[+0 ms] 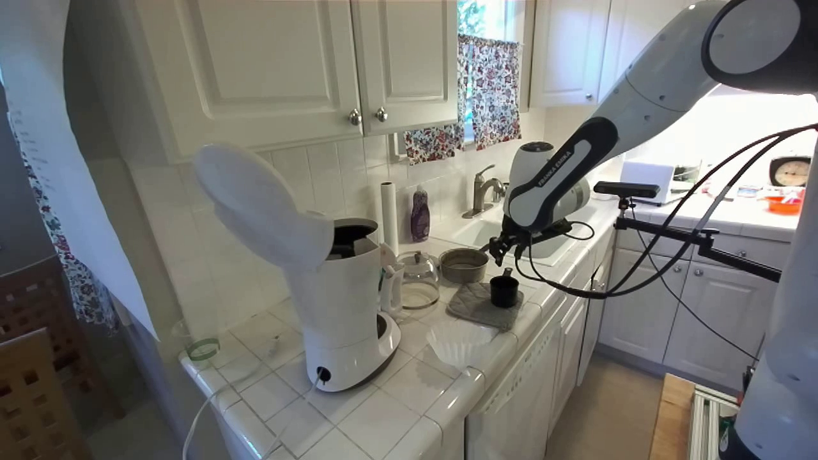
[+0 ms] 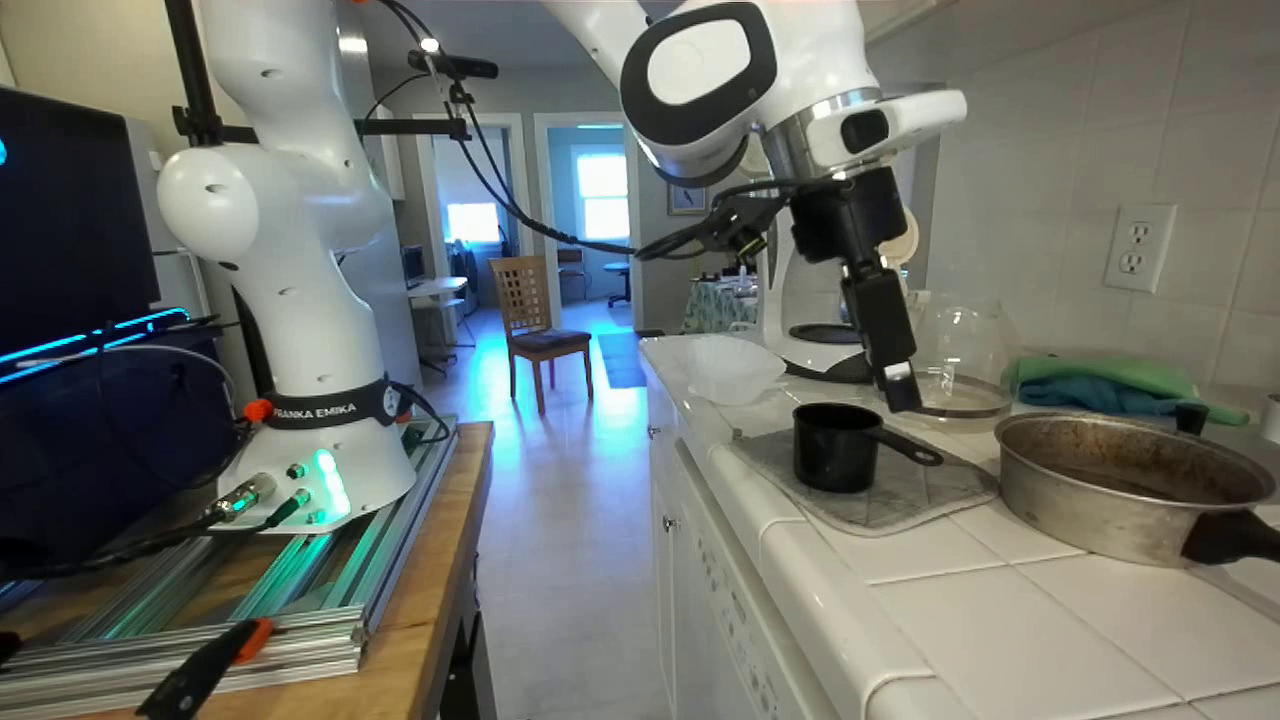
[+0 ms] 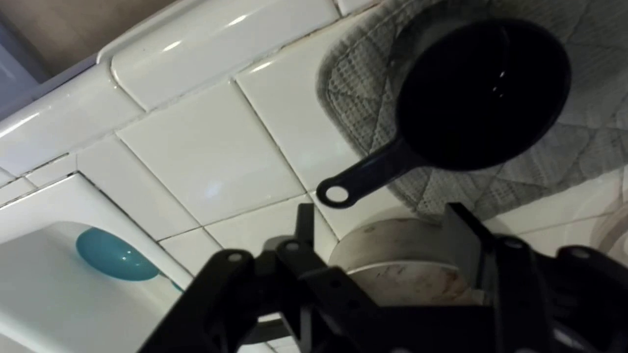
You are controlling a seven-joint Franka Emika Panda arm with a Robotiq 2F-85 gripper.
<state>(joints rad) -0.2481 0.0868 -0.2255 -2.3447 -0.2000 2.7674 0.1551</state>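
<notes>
Fingers (image 3: 462, 244) stand spread; the black cup (image 3: 483, 95), long axis diagonal, points its handle (image 3: 374, 171) lower-left in the wrist view.

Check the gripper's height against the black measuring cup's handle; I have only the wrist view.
Observer: In both exterior views, the gripper is higher than the handle of the black measuring cup, with a gap between.
Operator: Locate the coffee filter.
Observer: The fluted white coffee filter is on the counter, near its front edge.
Operator: Describe the coffee maker.
Observer: The white coffee maker has its lid raised.
</notes>
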